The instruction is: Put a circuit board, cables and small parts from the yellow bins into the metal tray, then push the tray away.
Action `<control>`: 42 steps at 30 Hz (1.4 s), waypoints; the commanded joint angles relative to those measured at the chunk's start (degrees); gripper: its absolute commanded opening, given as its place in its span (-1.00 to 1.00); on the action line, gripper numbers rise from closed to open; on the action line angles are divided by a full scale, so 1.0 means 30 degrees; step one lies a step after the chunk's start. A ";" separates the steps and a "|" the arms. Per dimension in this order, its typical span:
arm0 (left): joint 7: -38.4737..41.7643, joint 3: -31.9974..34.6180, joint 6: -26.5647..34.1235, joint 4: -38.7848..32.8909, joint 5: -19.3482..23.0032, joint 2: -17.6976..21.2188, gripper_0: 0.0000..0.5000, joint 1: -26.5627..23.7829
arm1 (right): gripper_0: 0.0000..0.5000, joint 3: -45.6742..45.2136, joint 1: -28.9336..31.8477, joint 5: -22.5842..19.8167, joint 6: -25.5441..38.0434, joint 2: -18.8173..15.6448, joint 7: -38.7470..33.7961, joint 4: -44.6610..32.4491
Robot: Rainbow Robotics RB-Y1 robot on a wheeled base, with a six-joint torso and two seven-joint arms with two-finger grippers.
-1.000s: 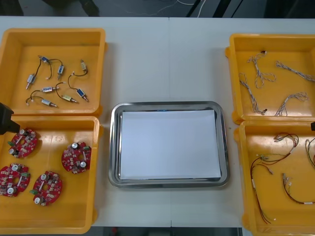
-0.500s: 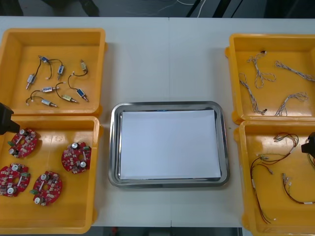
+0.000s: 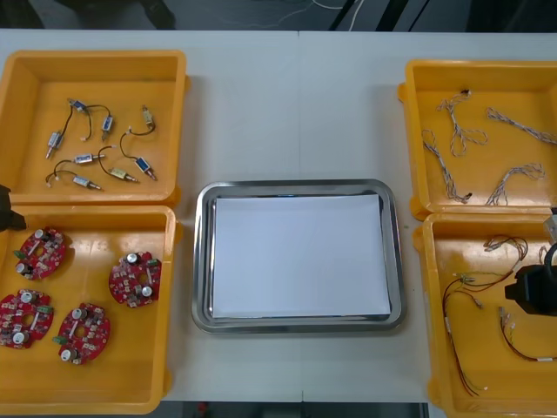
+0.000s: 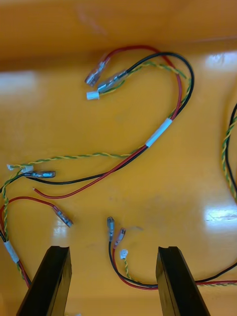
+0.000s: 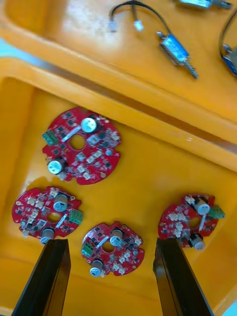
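Right gripper (image 4: 113,254) hangs over the near-right yellow plastic bin (image 3: 435,348), fingers spread wide with nothing between them, above the loose red, yellow and black cable bundles (image 4: 159,132) on the bin floor. Left gripper (image 5: 111,244) is at the table's left edge by the near-left yellow bin (image 3: 165,366), fingers likewise released and empty, and one of the round red circuit boards (image 5: 112,252) lies beneath the gap between them. The shiny metal tray with a white inside (image 3: 202,261) sits mid-table between the bins with nothing in it, so loading hasn't started. Handling guess: the cables are light and limp, will drape, and will likely drag a neighbour along, since strands cross. Best hold looks like the white sleeve where the wires are bound together, not the small terminal ends near the fingertips. Boards should be stiff and light but have raised components on top, so pinch across the rim, gently. Small metal parts with black leads (image 3: 96,144) and twisted blue and white cables (image 3: 452,148) lie in the far bins.
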 commanded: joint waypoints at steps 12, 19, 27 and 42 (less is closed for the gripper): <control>0.5129 0.0716 0.0113 -0.1100 -0.1790 -0.0736 1.00 0.1256 | 1.00 0.1215 0.1198 0.0529 -0.2956 0.0660 -0.0811 0.1323; 0.5979 0.2356 0.0113 -0.2096 -0.1761 -0.2494 1.00 0.2720 | 1.00 0.1859 0.1638 0.1027 -0.3660 0.0660 -0.0869 0.1616; 0.6360 0.3118 -0.0782 -0.2565 -0.2083 -0.4574 1.00 0.4156 | 1.00 0.2182 0.2575 0.1349 -0.4978 0.0660 -0.0811 0.1645; 0.6389 0.1829 -0.4503 -0.2565 -0.2727 -0.6332 1.00 0.6851 | 1.00 0.2562 0.2986 0.2052 -0.5974 0.0924 -0.0781 0.1675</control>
